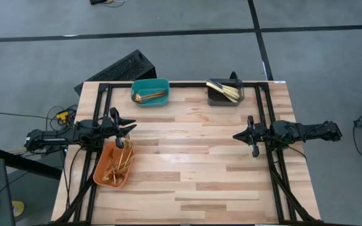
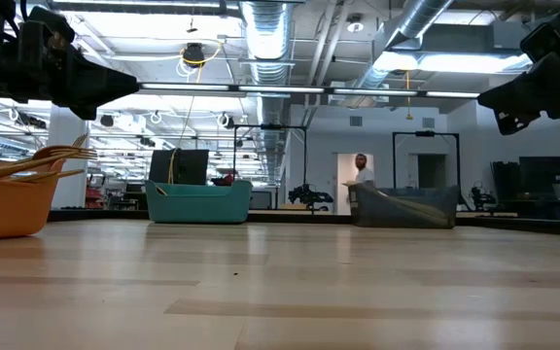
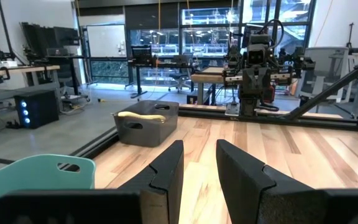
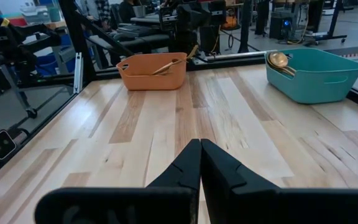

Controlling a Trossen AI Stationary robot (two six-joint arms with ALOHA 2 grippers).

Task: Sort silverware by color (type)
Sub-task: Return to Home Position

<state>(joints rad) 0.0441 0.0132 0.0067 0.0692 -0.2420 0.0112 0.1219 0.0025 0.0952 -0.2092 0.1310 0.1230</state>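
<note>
There's the left gripper (image 1: 132,128), fingers slightly apart, above the orange bin (image 1: 99,171). The right gripper (image 1: 235,135), fingers pressed together, hangs opposite. Slim gold forks (image 1: 121,164) lie heaped in orange, spoons (image 1: 148,96) in the teal bin (image 1: 151,81), knives (image 1: 225,90) in the dark bin (image 1: 222,101).

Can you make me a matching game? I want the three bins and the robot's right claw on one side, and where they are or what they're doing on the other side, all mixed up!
Things:
1. orange bin
2. teal bin
3. dark grey bin
4. right gripper

Places or states:
A. at the table's far edge, toward the right
B. fingers shut, above bare wood
C. on the table's left side, by the left gripper
D. at the table's far edge, left of the middle

Pairs: 1-C, 2-D, 3-A, 4-B.
</note>
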